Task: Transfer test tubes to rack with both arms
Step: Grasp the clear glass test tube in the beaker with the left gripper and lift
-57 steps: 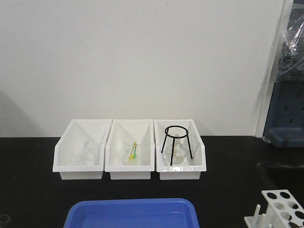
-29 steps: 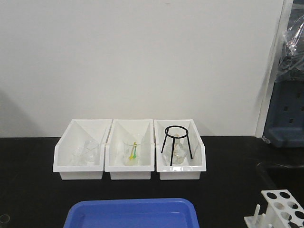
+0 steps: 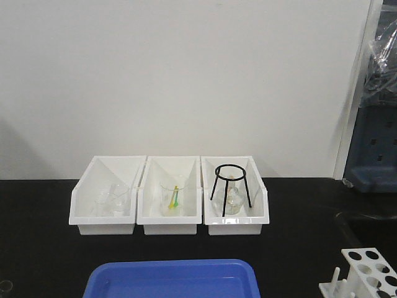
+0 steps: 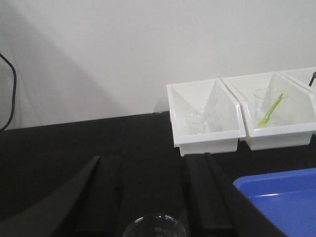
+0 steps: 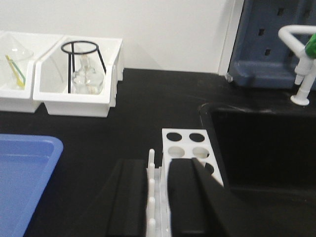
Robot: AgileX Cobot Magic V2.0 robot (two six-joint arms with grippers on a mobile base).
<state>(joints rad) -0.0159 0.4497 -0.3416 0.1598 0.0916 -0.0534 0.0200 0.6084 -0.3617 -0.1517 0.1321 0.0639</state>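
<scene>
The white rack [image 3: 367, 270] stands at the table's front right, with upright pegs [image 5: 151, 163] along its left side and all the holes I see empty. My right gripper [image 5: 157, 165] hovers at the rack's near end. Its black fingers [image 5: 183, 197] stand a narrow gap apart, with the peg row showing in that gap. Over the dark table at the front left, my left gripper [image 4: 148, 158] is wide open. A round clear glass rim [image 4: 155, 224] lies low between its fingers; I cannot tell what vessel it belongs to. No test tubes are clearly in view.
Three white bins [image 3: 104, 214] line the back: glassware in the left, a beaker with a yellow-green stick [image 3: 175, 197] in the middle, a black tripod stand [image 3: 231, 186] over a flask in the right. A blue tray [image 3: 173, 279] sits front centre. A black sink [image 5: 261, 143] lies right of the rack.
</scene>
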